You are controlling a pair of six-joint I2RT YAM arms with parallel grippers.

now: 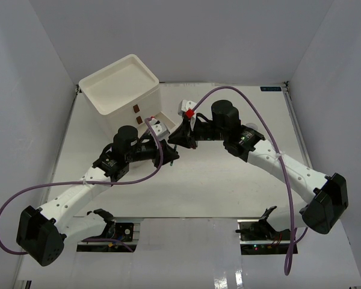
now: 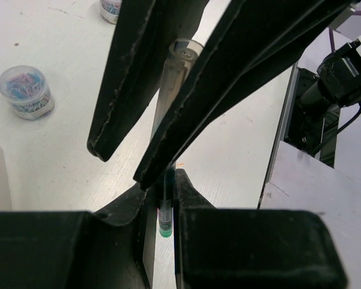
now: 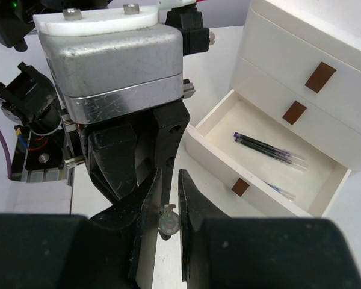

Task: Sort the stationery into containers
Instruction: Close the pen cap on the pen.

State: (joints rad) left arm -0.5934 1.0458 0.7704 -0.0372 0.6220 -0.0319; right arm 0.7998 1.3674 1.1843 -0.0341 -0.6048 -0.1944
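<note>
One pen [image 2: 164, 224] with a clear barrel and a green end is held from both ends. My left gripper [image 2: 164, 192] is shut on its green end. The right gripper's fingers [image 2: 132, 72] come in from the side and clamp the clear barrel [image 2: 173, 78]. In the right wrist view the pen [image 3: 169, 224] shows end-on, with my right gripper [image 3: 171, 176] shut on it and the left gripper's silver body [image 3: 114, 66] just beyond. The white drawer unit [image 3: 289, 54] has its bottom drawer [image 3: 216, 150] pulled out, with pens [image 3: 268, 149] inside. From above, both grippers [image 1: 168, 155] [image 1: 179, 139] meet beside the unit [image 1: 123, 84].
Two small clear jars [image 2: 25, 90] [image 2: 111, 7] of bluish clips stand on the table to the right of the left gripper. The open drawer [image 1: 162, 123] juts toward the grippers. White walls close in the table on three sides.
</note>
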